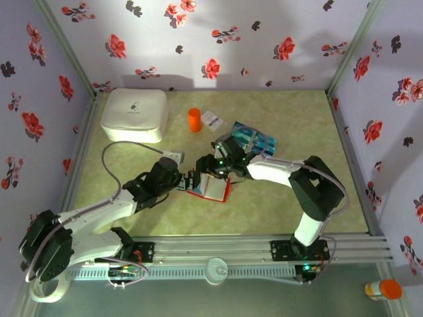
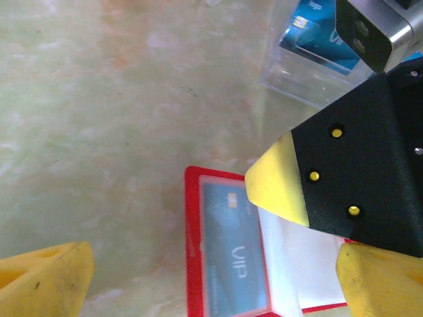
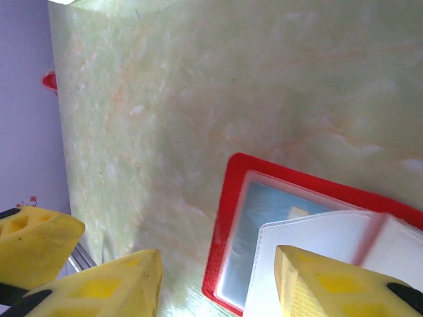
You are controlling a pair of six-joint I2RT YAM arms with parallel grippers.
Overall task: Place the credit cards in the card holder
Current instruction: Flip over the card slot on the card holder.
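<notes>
The card holder [image 1: 213, 188] lies open on the table, red with white inner pockets. A blue credit card [image 2: 232, 247] marked VIP sits in its clear pocket [image 3: 264, 224]. My left gripper [image 1: 192, 181] is open wide, its yellow fingers [image 2: 46, 281] standing either side of the holder [image 2: 192, 251]. My right gripper [image 1: 218, 170] is open too. One of its fingers [image 3: 330, 284] rests on the white pocket flap [image 3: 310, 244], and its tip [image 2: 277, 185] also appears in the left wrist view. More blue and teal credit cards [image 1: 254, 140] lie in a clear tray [image 2: 310, 46] behind the holder.
A big white rounded box [image 1: 134, 113] stands at the back left. An orange cylinder [image 1: 193, 119] and a white paper card [image 1: 211, 119] are beside it. Floral walls close in three sides. A small orange-lidded bottle [image 1: 383, 288] sits outside the front right corner.
</notes>
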